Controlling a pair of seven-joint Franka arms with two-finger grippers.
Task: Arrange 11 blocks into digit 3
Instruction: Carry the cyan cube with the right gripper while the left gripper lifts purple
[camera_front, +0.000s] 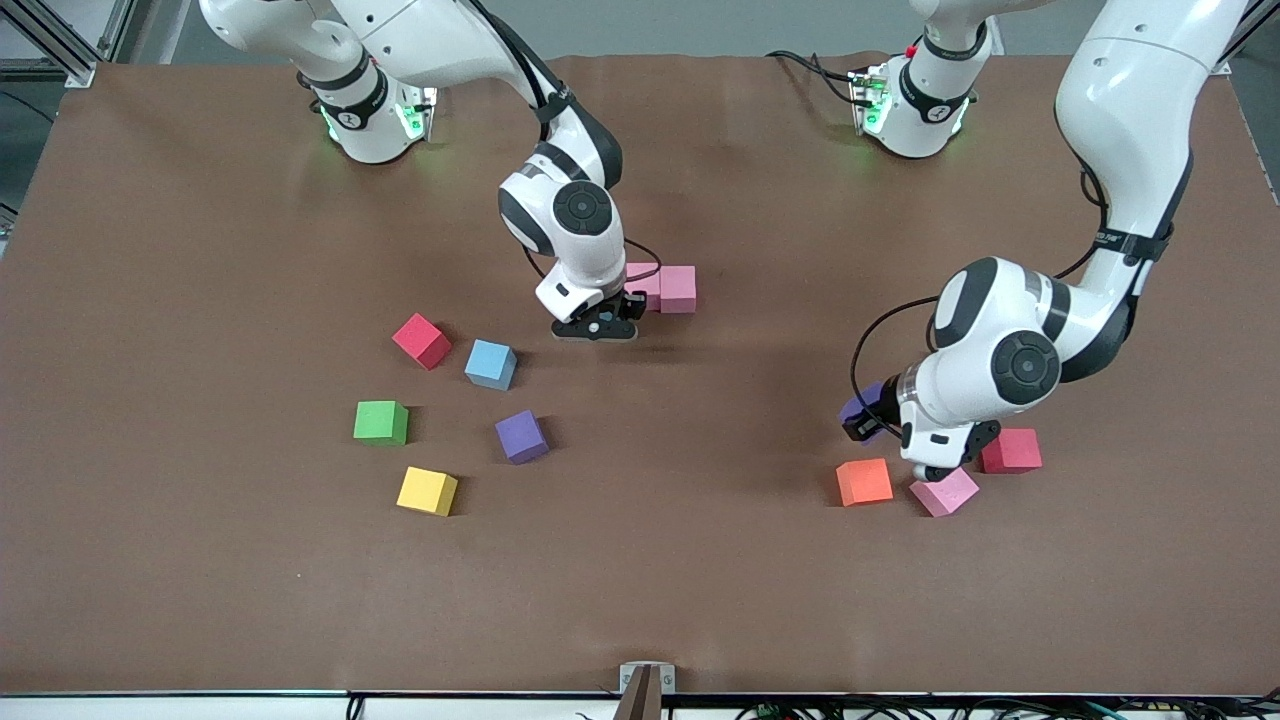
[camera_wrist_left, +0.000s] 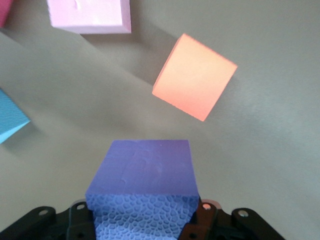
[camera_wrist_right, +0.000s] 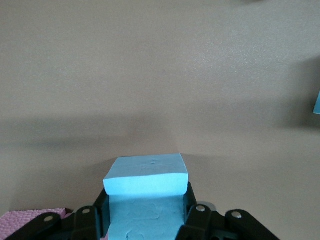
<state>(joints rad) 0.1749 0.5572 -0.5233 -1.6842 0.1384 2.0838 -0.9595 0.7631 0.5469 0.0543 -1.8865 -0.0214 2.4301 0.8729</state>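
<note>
Brown table (camera_front: 200, 250) is being worked: right gripper (camera_wrist_right: 145, 220) is clamping a blue cube (camera_wrist_right: 146, 176), to be seated flush beside the pink pair (camera_front: 677, 288); left gripper (camera_wrist_left: 145, 220) is gripping a purple cube (camera_wrist_left: 145, 170)

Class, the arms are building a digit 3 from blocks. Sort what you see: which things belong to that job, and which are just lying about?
For the job: held purple cube, left gripper; held light blue cube, right gripper; pink pair; loose light blue cube; loose purple cube; yellow cube; orange cube; single pink cube; one red cube; another red cube.
Lying about: green cube.
</note>
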